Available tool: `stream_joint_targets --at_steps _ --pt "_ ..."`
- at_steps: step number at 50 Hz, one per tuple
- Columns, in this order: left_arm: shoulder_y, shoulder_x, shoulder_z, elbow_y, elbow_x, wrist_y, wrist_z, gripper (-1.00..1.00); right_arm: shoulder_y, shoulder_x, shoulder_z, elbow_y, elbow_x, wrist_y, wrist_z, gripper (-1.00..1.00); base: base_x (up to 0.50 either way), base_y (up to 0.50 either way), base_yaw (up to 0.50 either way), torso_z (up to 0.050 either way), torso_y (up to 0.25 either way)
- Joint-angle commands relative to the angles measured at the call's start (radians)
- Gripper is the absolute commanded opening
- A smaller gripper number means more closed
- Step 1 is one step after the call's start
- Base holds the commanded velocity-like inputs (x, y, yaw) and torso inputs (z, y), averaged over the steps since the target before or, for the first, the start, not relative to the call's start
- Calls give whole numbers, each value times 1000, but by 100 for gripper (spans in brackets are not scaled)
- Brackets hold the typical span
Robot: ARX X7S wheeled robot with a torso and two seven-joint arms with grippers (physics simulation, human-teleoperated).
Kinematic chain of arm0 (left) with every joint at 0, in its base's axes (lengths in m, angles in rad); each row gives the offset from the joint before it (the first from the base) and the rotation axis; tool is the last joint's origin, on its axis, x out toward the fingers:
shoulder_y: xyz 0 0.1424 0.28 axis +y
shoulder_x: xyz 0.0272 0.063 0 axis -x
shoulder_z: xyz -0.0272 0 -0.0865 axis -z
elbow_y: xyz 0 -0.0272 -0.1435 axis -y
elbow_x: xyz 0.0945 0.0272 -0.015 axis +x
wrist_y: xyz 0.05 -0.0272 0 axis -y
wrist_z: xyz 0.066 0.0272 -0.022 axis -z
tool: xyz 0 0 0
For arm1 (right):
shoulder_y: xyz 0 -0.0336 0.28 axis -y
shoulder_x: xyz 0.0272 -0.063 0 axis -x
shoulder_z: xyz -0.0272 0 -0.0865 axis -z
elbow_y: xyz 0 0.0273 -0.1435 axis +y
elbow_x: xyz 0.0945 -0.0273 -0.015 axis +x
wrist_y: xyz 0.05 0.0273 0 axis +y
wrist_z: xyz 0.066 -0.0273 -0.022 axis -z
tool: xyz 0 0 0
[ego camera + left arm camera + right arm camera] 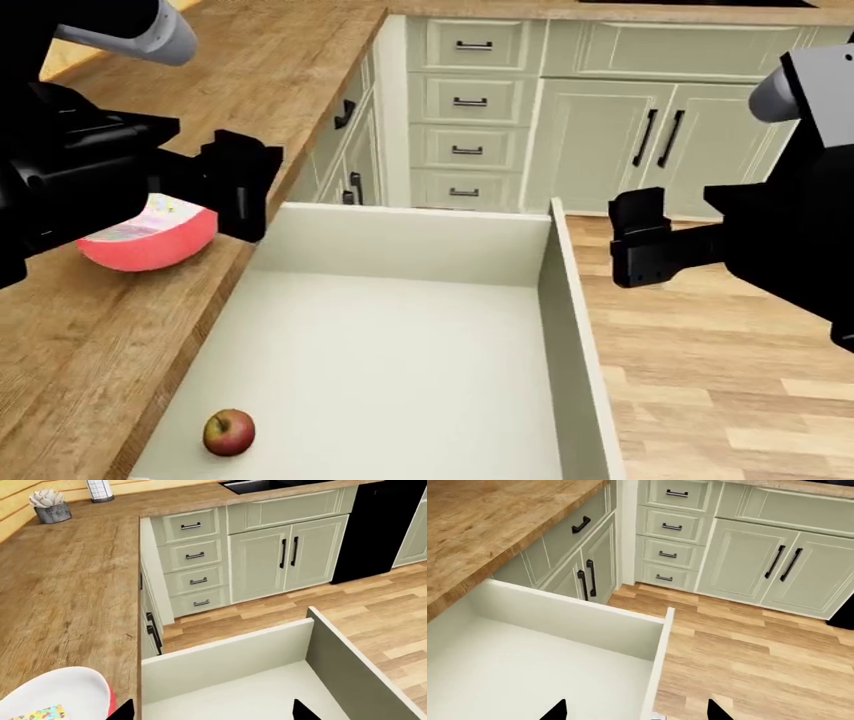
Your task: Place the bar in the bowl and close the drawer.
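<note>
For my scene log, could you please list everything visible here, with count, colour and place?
bar: one, white with confetti dots, lying in the bowl
bowl: one, coral-red outside, white inside, on the countertop
drawer: one, sage-green, white inside, pulled open
apple: one, red-yellow, in the drawer's near left corner
countertop: one, wood grain, L-shaped
potted succulent: one, pale, grey pot, far corner of countertop
left gripper: black, open, beside the bowl
right gripper: black, open, right of the drawer

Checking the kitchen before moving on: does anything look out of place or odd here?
Yes: a lone apple lies loose in the otherwise bare drawer, which stands wide open. The bar sits in the bowl on the counter.
</note>
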Motion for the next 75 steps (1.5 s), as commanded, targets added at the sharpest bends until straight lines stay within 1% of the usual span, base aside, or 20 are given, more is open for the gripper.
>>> stream_joint_targets --at_steps 1,4,11,15,20,25,28,33,37,39,48,53,62,66,71,75 --pt "-3 2 7 1 -3 4 -1 100 -1 7 2 -1 1 -8 3 100 43 -498 0 0 0" --pt "-2 2 9 2 -1 5 0 100 -8 9 1 0 -3 -12 -1 100 41 -476 0 0 0" --pt "6 2 10 3 6 8 8 100 -36 40 3 22 -12 -7 -36 100 0 0 0 0 2" --pt "7 3 12 4 6 11 9 100 -61 90 17 47 -23 -10 -74 100 0 0 0 0 0" --pt "0 13 22 0 4 11 3 100 -126 178 51 67 -53 -54 -149 100 0 0 0 0 0" --pt "-9 24 33 -1 -3 12 -7 100 -222 265 77 74 -82 -117 -283 100 0 0 0 0 0" --pt "-15 30 39 -1 -7 13 -13 100 -297 330 89 68 -103 -188 -385 100 0 0 0 0 0" --pt "-22 39 49 0 -11 13 -20 100 -443 448 66 55 -169 -381 -584 100 0 0 0 0 0" --pt "-25 46 55 -4 -8 13 -19 100 -555 521 -8 53 -184 -593 -737 100 0 0 0 0 0" --pt "-27 49 59 -4 -9 12 -20 100 -601 536 -51 64 -187 -697 -804 100 0 0 0 0 0" --pt "-32 57 70 -5 -8 12 -23 100 -764 537 -209 132 -157 -1006 -1013 100 0 0 0 0 0" --pt "-34 60 74 -4 -8 14 -23 100 -835 529 -278 166 -127 -1122 -1107 100 0 0 0 0 0" --pt "-32 65 82 -5 -3 16 -22 100 -924 451 -350 267 -107 -1217 -1195 100 0 0 0 0 0" --pt "-33 64 85 -3 -7 18 -24 100 -948 405 -370 313 -108 -1223 -1238 100 0 0 0 0 0" --pt "-39 67 91 -2 -14 19 -31 100 -991 345 -394 394 -78 -1229 -1328 100 0 0 0 0 0" --pt "-41 73 98 -2 -14 19 -33 100 -1011 315 -406 442 -64 -1217 -1379 100 0 0 0 0 0"
